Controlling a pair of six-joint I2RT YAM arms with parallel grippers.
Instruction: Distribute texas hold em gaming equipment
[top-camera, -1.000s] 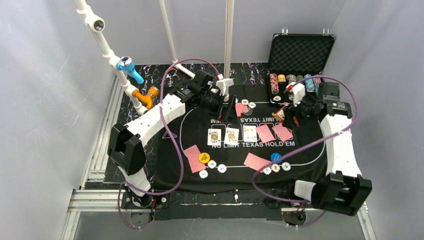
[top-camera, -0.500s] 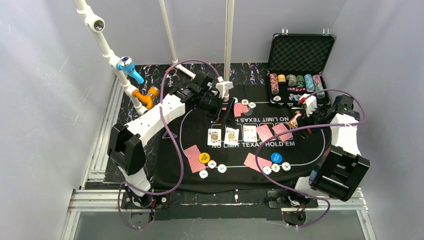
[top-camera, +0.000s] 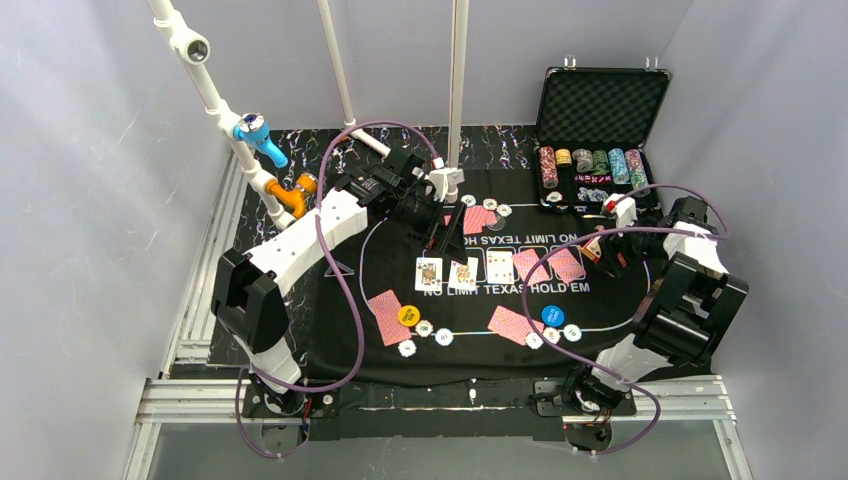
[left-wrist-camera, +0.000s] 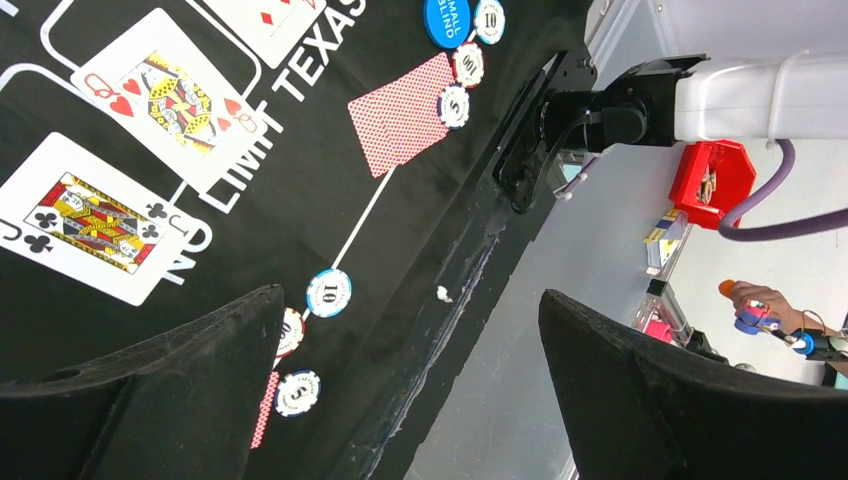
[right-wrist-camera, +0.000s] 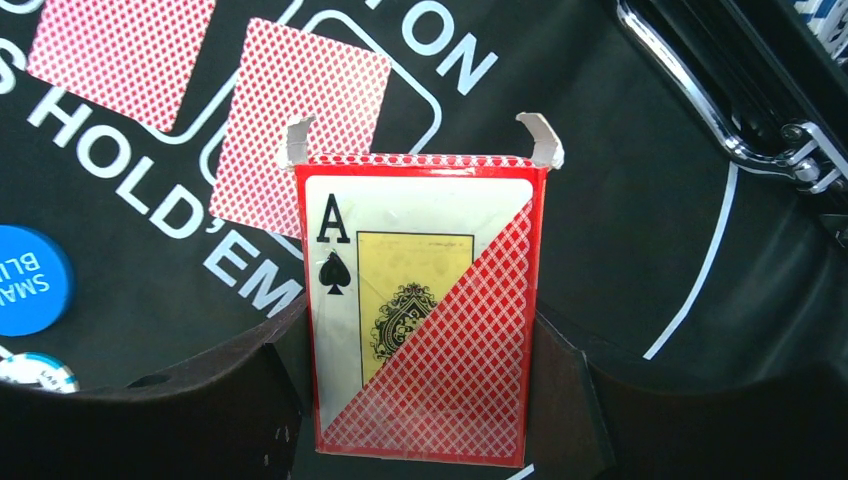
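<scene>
My right gripper (right-wrist-camera: 420, 400) is shut on a red card box (right-wrist-camera: 420, 310) with an ace of spades on its front, held upright over the mat's right end (top-camera: 595, 246). Below it lie two face-down red-backed cards (right-wrist-camera: 305, 135) and the blue button (right-wrist-camera: 25, 280). My left gripper (left-wrist-camera: 410, 295) is open and empty above the far middle of the mat (top-camera: 440, 222). The board row holds three face-up cards (top-camera: 463, 272) and two face-down cards (top-camera: 548, 264). Red-backed hands (top-camera: 388, 317), (top-camera: 513, 323), (top-camera: 483, 218) lie with chips (top-camera: 424, 328), (top-camera: 552, 335) and a yellow button (top-camera: 407, 315).
The open black case (top-camera: 600, 140) with stacked chips stands at the far right, its metal rim (right-wrist-camera: 740, 100) close to the held box. White pipes with blue and orange fittings (top-camera: 262, 150) rise at the far left. The black felt mat (top-camera: 620, 290) covers the table.
The right arm has folded back toward the right edge, carrying the card box slightly right and nearer. The left arm has barely moved.
</scene>
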